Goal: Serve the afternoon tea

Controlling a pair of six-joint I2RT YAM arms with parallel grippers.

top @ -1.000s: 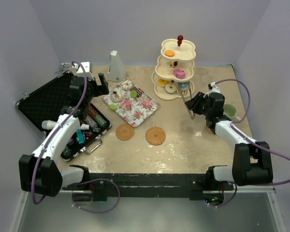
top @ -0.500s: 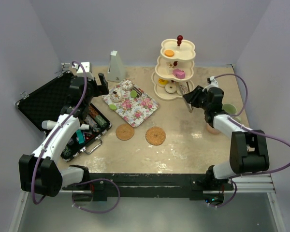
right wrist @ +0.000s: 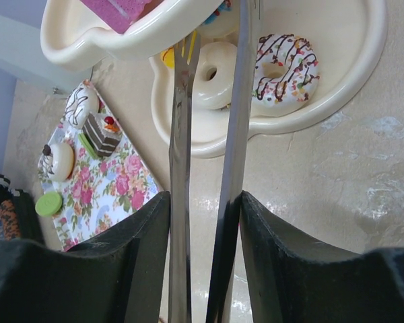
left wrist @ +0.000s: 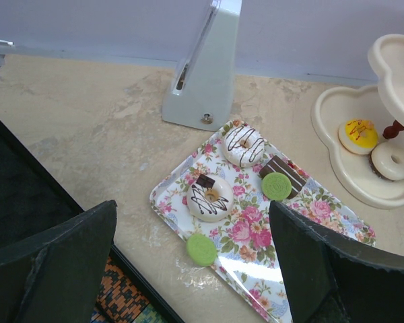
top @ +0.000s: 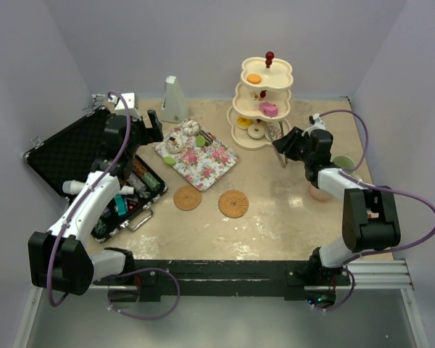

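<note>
**Tongs at the stand's bottom tier**

Right tool was clenched on metal tongs. The blades reached over the bottom tier of the stand, beside the sprinkled donut, near the bench's far edge. Left tool hung released above the floral tray.

Pale lilac walls, beige tabletop

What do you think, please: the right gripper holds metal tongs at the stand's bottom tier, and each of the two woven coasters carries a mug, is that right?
Not quite: the right gripper holds the tongs at the bottom tier of the stand, but both coasters are bare; the top view shows the mugs beside the right arm.
</note>
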